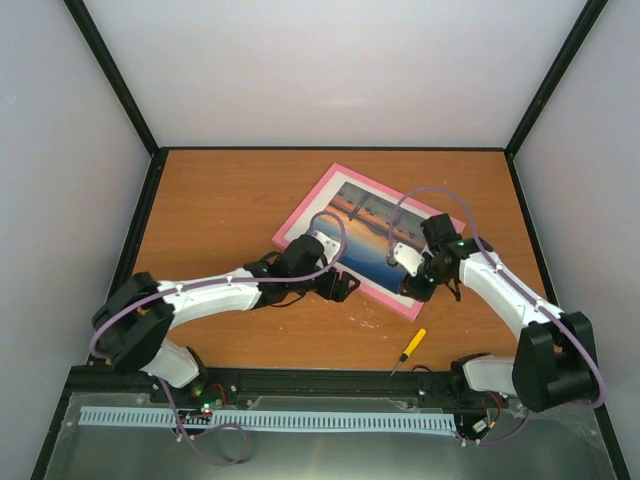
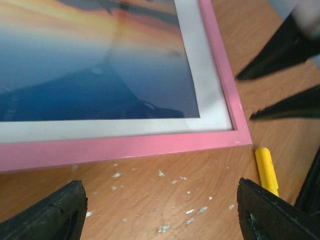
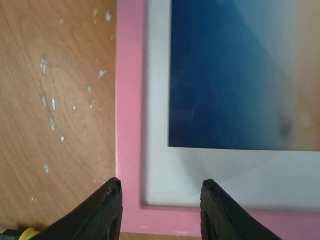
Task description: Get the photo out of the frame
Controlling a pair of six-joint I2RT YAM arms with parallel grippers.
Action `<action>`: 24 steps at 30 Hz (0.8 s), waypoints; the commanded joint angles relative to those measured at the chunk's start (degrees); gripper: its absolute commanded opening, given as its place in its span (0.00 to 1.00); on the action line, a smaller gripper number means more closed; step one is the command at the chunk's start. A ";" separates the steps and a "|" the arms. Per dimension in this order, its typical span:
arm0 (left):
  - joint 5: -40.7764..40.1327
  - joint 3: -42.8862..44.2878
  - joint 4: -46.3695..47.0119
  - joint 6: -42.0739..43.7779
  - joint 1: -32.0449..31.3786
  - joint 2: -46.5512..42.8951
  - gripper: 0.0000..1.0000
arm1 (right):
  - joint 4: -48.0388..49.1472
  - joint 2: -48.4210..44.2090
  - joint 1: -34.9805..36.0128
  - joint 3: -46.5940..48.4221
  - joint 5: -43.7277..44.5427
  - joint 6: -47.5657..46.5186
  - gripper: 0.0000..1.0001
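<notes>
The pink frame (image 1: 300, 222) lies face up and turned on the wooden table, with the sunset photo (image 1: 372, 232) behind a white mat inside it. My left gripper (image 1: 343, 289) is open and empty just off the frame's near edge. In the left wrist view it (image 2: 160, 212) hovers over bare wood, with the frame (image 2: 125, 147) and photo (image 2: 90, 65) ahead. My right gripper (image 1: 412, 288) is open and empty over the frame's near corner. In the right wrist view its jaws (image 3: 161, 200) straddle the frame's corner (image 3: 129, 100) and mat, with the photo (image 3: 240, 75) beyond.
A yellow-handled screwdriver (image 1: 411, 346) lies near the table's front edge; its handle shows in the left wrist view (image 2: 266, 170) and right wrist view (image 3: 27, 233). White flecks (image 2: 170, 200) litter the wood by the frame. The right gripper's fingers (image 2: 280, 50) show in the left wrist view.
</notes>
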 commanded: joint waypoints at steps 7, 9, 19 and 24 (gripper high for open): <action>-16.66 0.02 -14.39 12.39 -0.46 -9.39 0.88 | 5.04 6.73 8.24 -4.66 6.21 4.07 0.35; -18.37 -0.15 -14.55 13.82 -0.46 -9.61 0.89 | 5.07 6.88 9.15 -4.81 6.18 4.51 0.35; -18.16 -1.79 -12.11 19.81 -0.44 -9.69 0.72 | 7.22 7.96 14.03 -7.29 12.26 6.53 0.31; -10.54 0.44 -14.53 25.73 -0.61 -6.43 0.56 | 8.72 8.15 14.81 -9.00 15.38 6.86 0.27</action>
